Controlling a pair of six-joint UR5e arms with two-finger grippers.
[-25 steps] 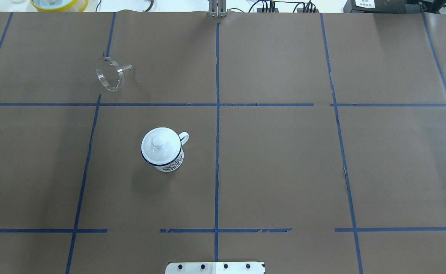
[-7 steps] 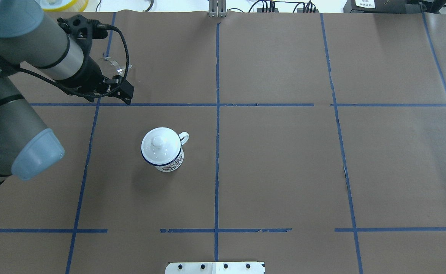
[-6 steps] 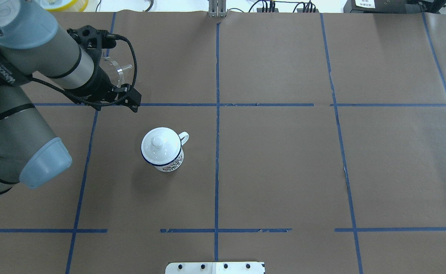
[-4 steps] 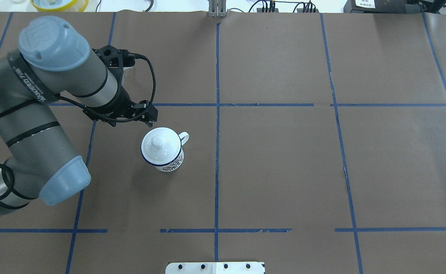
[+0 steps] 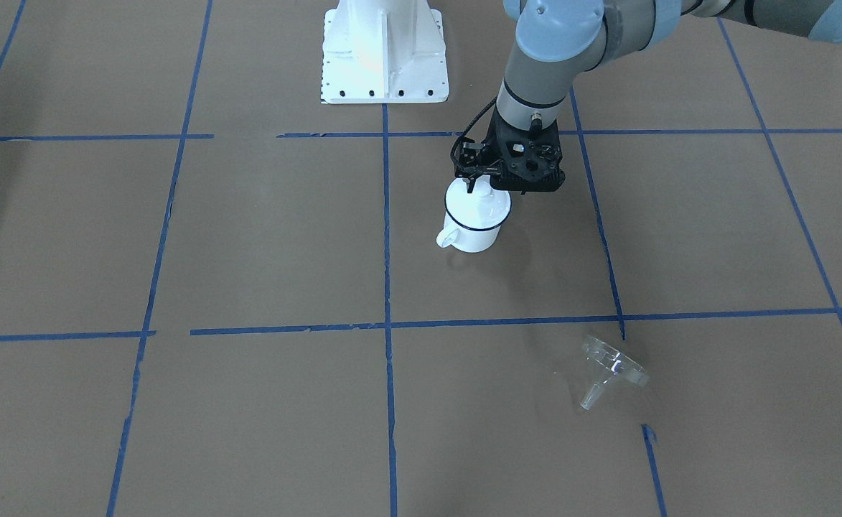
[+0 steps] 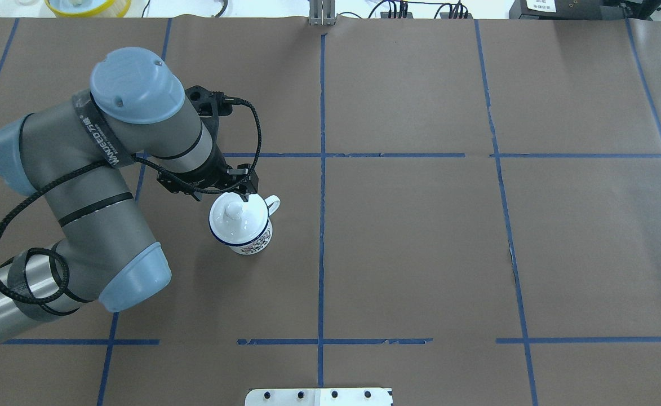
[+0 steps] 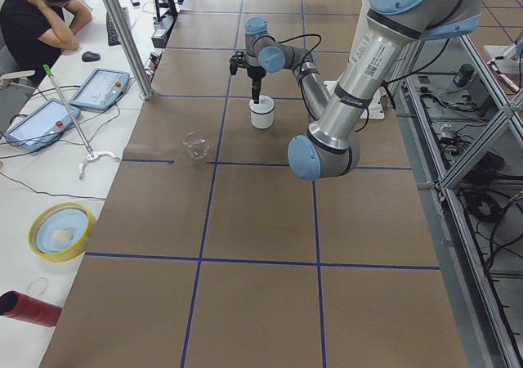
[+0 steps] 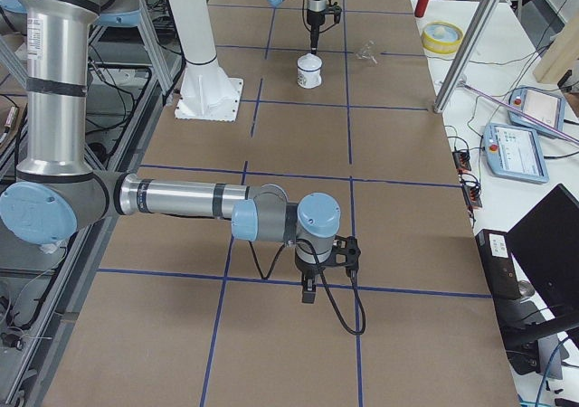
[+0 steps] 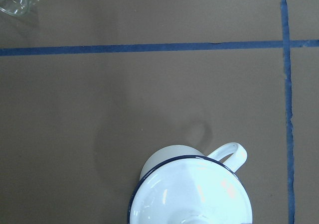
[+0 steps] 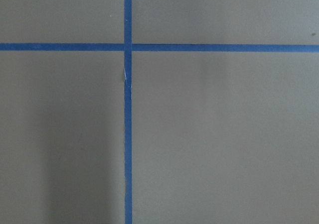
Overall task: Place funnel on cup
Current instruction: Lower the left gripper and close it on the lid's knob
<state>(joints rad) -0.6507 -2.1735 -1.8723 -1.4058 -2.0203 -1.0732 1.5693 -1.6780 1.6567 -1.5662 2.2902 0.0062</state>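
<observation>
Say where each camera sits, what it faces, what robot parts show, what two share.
Front-facing: across table, facing base; left arm.
Overhead: behind robot, downward; left arm.
Exterior left: table end; left arm near.
Exterior right: other end; right arm near.
Left wrist: down on cup; no body.
Right wrist: down on table; no body.
Front-facing and left wrist share the funnel.
</observation>
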